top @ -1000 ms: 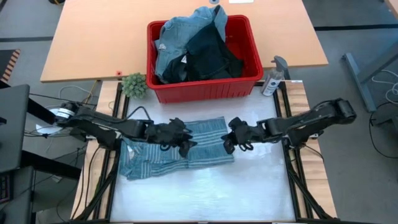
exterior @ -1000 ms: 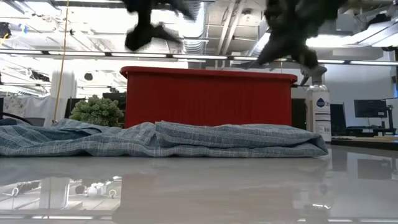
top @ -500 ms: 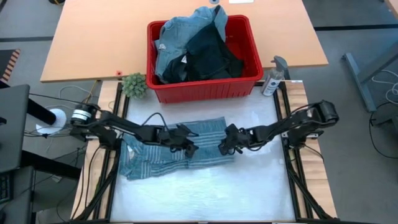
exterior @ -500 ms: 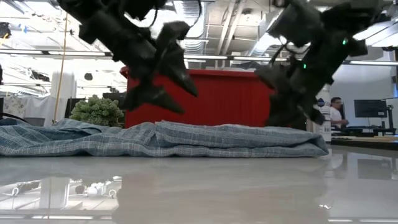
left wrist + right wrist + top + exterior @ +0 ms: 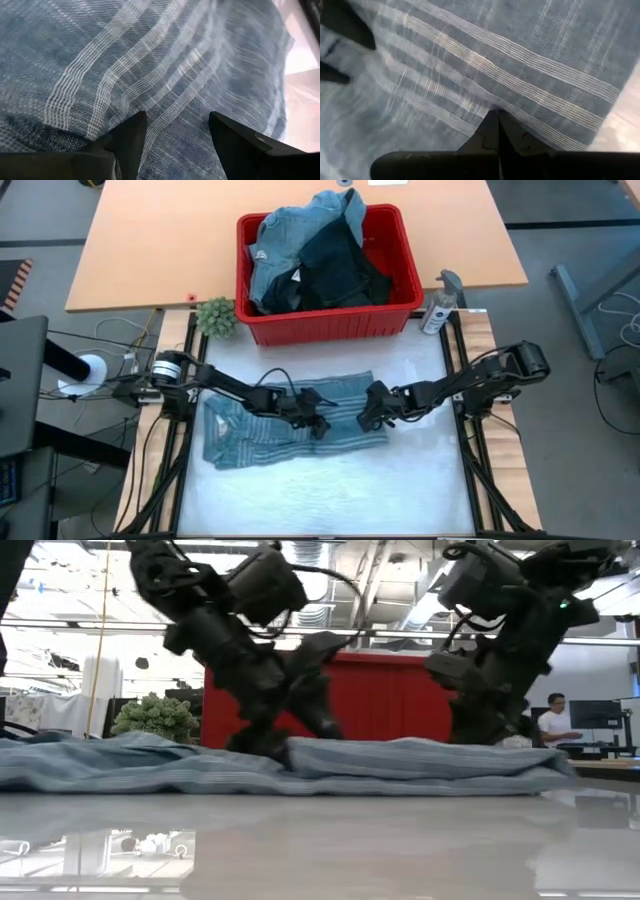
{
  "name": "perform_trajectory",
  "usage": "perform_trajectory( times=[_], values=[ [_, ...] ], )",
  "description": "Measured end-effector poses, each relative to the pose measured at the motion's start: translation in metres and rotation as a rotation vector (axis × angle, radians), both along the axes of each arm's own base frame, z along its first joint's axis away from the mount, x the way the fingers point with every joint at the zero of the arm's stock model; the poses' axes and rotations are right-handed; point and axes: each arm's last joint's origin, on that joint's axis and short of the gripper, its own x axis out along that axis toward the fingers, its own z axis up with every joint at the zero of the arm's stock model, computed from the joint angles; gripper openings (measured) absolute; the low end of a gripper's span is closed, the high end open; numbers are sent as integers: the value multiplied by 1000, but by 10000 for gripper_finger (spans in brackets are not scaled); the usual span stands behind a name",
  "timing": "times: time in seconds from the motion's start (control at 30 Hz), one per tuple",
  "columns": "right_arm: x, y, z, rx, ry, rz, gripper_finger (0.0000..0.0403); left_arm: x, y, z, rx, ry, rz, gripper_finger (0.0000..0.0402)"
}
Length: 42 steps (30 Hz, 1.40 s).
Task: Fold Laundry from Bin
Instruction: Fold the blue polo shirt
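The blue-grey white-striped shirt (image 5: 250,435) lies folded flat across the middle of the white table top. My left gripper (image 5: 318,425) stands open, its fingertips down on the shirt's middle. My right gripper (image 5: 368,416) is shut, its tip on the shirt near the right end. The red bin (image 5: 330,325) stands at the table's far edge. More laundry (image 5: 310,250), light blue and dark pieces, is heaped inside it. My left gripper (image 5: 177,120) sets both spread fingertips (image 5: 135,122) on the shirt's top layer near its middle (image 5: 175,100), slanting down from the table's left. No cloth is between the fingers. Beside them the cloth stands up in a low ridge (image 5: 300,748). My right gripper (image 5: 497,114) presses its shut fingertips on the shirt's top layer (image 5: 495,100) close to the right end, slanting down from the table's right. The shirt lies flat on the table beneath it (image 5: 500,755).
A small green plant (image 5: 217,315) stands left of the bin and a spray bottle (image 5: 438,305) right of it. A wooden table (image 5: 150,240) lies beyond. A person (image 5: 552,720) sits in the room behind. Bare table top (image 5: 330,490) lies nearer than the shirt.
Both grippers have come down onto the shirt, the left one also moving toward the table's right. The shirt has slid a little toward the right edge, and its top layer has bunched into a ridge at my left gripper.
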Motion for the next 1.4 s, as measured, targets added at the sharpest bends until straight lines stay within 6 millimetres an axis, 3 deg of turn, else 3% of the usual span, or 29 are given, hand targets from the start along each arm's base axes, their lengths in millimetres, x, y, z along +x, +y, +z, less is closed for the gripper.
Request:
perform_trajectory(
  times=[0.27, 0.53, 0.6, 0.87, 1.03, 1.13, 1.4],
  values=[
    [-17, 6, 13, -14, 52, -10, 21, 54, 3, 12, 2, -76, -113, 214],
    [-48, 5, 54, 35, -51, -107, 74, 62, 18, 45, 31, -21, -165, 215],
    [-60, 3, 61, 73, -41, -145, 92, 59, 22, 50, 22, 15, -162, 215],
    [-105, 2, 68, 180, 149, -268, 219, 71, 23, 104, -3, -179, -242, 215],
    [-103, 5, 66, 201, 164, -289, 272, 75, 19, 122, -115, -304, -371, 215],
    [-97, 6, 62, 202, 166, -294, 278, 73, 17, 129, -178, -339, -431, 215],
    [-86, 9, 36, 232, 127, -313, 279, 62, 8, 140, -152, -365, -492, 215]
  ],
)
